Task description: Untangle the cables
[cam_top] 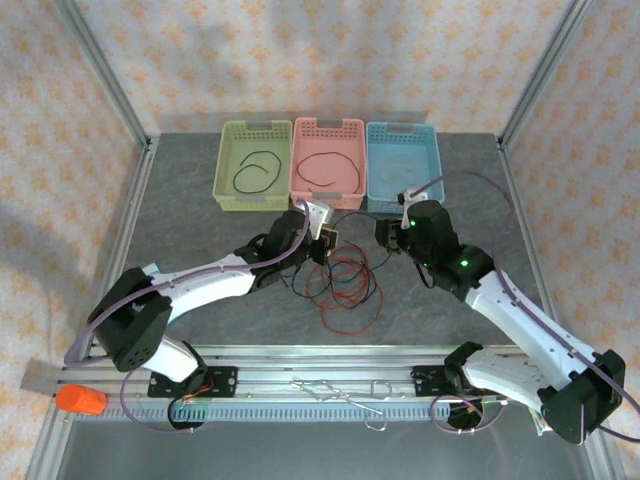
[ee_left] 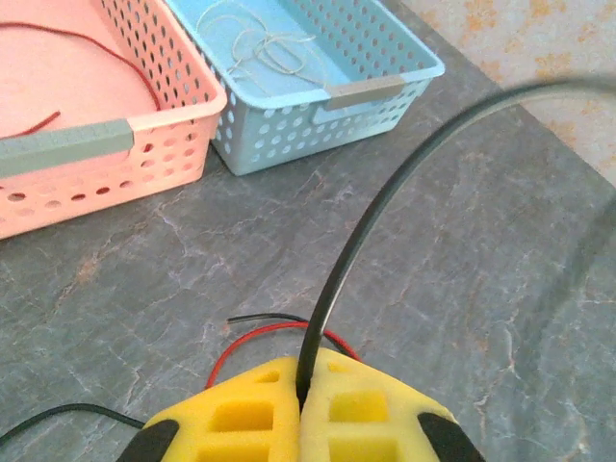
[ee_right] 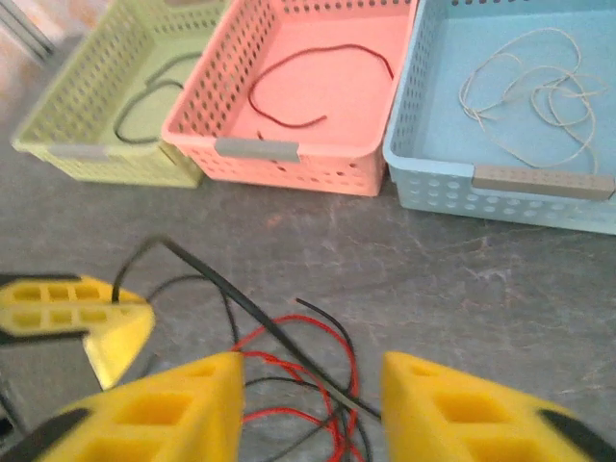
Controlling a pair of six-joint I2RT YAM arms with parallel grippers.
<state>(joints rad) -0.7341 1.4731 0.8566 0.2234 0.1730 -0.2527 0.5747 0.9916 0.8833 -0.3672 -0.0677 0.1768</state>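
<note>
A tangle of red and black cables (cam_top: 342,285) lies on the grey table between the two arms. My left gripper (ee_left: 306,385) is shut on a black cable (ee_left: 385,202), which arcs up and to the right from between its yellow fingers (ee_left: 241,414). A red cable (ee_left: 252,339) lies on the table just beyond them. My right gripper (ee_right: 308,380) stands open above the red cables (ee_right: 289,337). The black cable (ee_right: 241,294) crosses the gap between its fingers without being pinched. The left gripper's fingers (ee_right: 96,322) show at the left of the right wrist view.
Three baskets stand in a row at the back: green (cam_top: 226,190) with a black cable, pink (cam_top: 300,188) with a red cable, blue (cam_top: 376,190) with a pale cable. An orange object (cam_top: 80,400) lies by the near rail at the left.
</note>
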